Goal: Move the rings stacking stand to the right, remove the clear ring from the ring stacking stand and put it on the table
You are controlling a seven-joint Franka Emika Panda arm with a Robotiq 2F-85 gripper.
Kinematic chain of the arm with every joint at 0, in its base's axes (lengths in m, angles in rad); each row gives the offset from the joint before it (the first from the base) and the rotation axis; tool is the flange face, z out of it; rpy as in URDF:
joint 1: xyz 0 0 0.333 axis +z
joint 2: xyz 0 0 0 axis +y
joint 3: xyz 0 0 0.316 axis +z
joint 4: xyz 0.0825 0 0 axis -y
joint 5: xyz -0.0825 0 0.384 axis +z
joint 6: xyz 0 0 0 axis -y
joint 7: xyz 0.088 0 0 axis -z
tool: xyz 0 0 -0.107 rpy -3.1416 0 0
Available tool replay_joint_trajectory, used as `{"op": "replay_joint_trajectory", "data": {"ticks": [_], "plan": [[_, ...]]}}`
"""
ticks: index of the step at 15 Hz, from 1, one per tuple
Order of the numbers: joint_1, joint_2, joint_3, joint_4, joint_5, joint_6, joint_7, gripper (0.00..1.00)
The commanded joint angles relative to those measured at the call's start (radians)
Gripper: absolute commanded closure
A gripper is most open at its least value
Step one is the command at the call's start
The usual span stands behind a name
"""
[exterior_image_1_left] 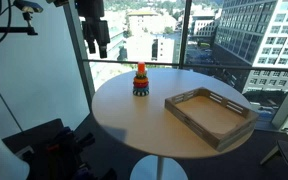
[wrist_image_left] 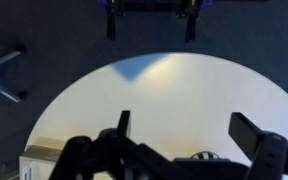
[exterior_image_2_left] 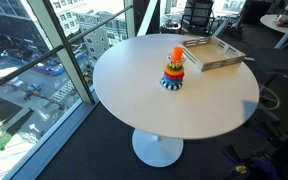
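The round desk (exterior_image_1_left: 134,125) carries a wooden tray (exterior_image_1_left: 209,112) on its nearer side. The rings stacking stand (exterior_image_1_left: 141,80) stands upright near the far edge, apart from the tray. Beyond, high by the window, the end effector (wrist_image_left: 182,125) hangs, fingers spread, gripping nothing.

Daylight is admitted through the tall glass windows (exterior_image_1_left: 224,30) in both exterior views, and the round light-beige table top (exterior_image_2_left: 194,100) is lit mostly evenly. The wrist view is rendered dimmer and blurred; a grey shadow (wrist_image_left: 149,68) is cast at the table's far edge, and the black gripper (wrist_image_left: 184,128) is out of focus.
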Motion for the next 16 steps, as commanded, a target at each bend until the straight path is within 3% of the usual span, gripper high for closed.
{"op": "replay_joint_trajectory", "data": {"ticks": [1,16], "plan": [[-0.005,0.000,0.004,0.002,0.003,-0.002,-0.002,0.00],[-0.008,-0.003,0.013,0.039,-0.004,0.021,0.014,0.00]]}}
